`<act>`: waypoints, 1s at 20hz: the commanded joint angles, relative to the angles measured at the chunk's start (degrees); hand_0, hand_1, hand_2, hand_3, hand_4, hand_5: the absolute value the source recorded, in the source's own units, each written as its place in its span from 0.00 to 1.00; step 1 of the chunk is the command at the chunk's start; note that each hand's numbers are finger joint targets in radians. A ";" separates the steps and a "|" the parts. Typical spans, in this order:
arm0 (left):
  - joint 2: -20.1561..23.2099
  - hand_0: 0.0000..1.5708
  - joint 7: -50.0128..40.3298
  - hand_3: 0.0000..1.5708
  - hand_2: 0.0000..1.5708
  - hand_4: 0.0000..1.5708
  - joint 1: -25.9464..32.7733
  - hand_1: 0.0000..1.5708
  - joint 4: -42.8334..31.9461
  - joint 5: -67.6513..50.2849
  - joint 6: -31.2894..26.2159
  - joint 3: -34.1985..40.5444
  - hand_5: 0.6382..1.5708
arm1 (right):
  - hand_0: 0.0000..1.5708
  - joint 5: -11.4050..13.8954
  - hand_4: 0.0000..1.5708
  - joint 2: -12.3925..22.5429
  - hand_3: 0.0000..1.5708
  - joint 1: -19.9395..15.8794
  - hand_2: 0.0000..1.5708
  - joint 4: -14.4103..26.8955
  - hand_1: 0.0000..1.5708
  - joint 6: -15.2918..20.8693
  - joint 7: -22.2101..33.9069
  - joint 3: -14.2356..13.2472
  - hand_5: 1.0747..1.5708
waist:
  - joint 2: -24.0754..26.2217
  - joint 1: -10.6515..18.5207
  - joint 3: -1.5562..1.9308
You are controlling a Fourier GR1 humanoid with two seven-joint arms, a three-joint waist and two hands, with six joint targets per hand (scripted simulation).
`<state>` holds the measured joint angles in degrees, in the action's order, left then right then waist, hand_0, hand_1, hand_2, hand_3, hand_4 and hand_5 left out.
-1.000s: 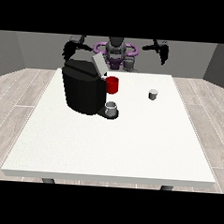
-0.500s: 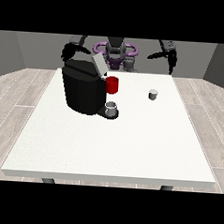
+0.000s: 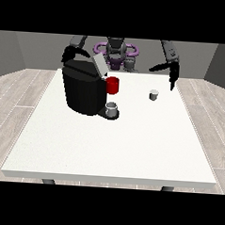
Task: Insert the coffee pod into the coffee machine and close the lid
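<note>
A small grey coffee pod point(image 3: 154, 95) stands on the white table point(image 3: 112, 142), right of centre towards the back. The black coffee machine point(image 3: 82, 90) sits at the back left with its grey lid point(image 3: 99, 64) tilted up and open; it carries a red part point(image 3: 112, 85) on its front, above a grey cup point(image 3: 112, 110) on its base. The hand at the view's right point(image 3: 171, 79) hangs above and to the right of the pod, apart from it, fingers pointing down. The hand at the view's left point(image 3: 68, 53) is raised behind the machine's top.
The robot's torso point(image 3: 116, 52) stands behind the table's far edge. Wooden floor surrounds the table, and bare white tabletop stretches from the machine and pod to the front edge.
The hand at the view's right has swung outward and come down from head height towards the table, ending near the pod. The other hand has sunk slightly; the machine and the pod have not moved.
</note>
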<state>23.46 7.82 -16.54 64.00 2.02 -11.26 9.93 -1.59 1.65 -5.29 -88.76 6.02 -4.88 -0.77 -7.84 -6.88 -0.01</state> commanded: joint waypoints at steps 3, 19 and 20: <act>1.31 0.00 -2.89 0.00 0.00 0.00 -7.08 0.00 -8.85 2.67 0.04 0.38 1.00 | 0.00 3.10 0.25 -1.34 0.00 -1.41 0.00 1.28 0.00 2.34 2.74 2.47 1.00 | -0.44 -1.07 -0.01; 1.45 0.51 3.34 0.32 0.54 0.00 -11.57 0.51 -22.64 15.71 5.23 -3.67 1.00 | 0.00 3.33 0.25 0.05 0.00 -7.91 0.00 7.69 0.00 4.66 4.23 -1.34 1.00 | -2.33 -0.27 -0.01; 1.79 0.48 2.60 0.33 0.52 0.00 -11.24 0.48 -23.22 15.58 5.33 -3.17 1.00 | 0.00 0.39 0.25 1.79 0.00 -5.14 0.00 7.74 0.00 0.09 1.61 -2.41 1.00 | -1.90 -1.64 0.00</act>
<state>24.01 10.42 -26.65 44.45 15.97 -6.63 6.19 0.54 2.47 -11.77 -80.71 8.69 -2.42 -2.67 -9.71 -6.84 -0.02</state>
